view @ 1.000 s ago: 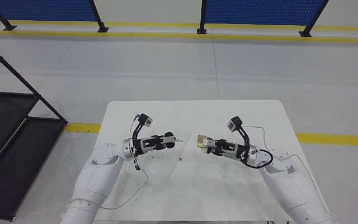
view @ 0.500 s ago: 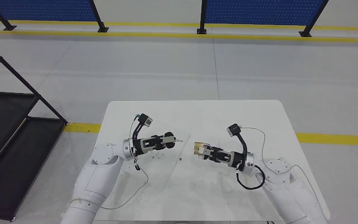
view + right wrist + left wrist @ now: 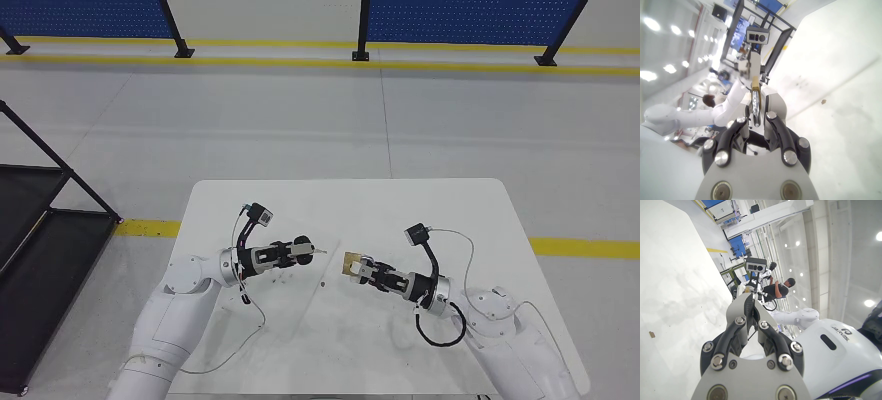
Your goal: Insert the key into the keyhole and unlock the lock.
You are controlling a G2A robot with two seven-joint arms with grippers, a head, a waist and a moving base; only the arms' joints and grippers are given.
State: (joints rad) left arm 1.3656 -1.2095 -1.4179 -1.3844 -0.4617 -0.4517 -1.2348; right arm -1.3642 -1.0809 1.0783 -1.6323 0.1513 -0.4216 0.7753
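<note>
Left tool (image 3: 310,248) clamps the key (image 3: 318,246), right tool (image 3: 364,268) clamps the lock (image 3: 351,264); brown speck (image 3: 324,285) on table (image 3: 450,210) nearby.

Top overhead; wrist views face each other over table (image 3: 350,205).

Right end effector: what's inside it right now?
The lock. Its chrome shackle is clamped between the right end effector's fingers; the brass body sticks out past them. The keyhole cannot be seen: that end points away from the wrist camera.
</note>
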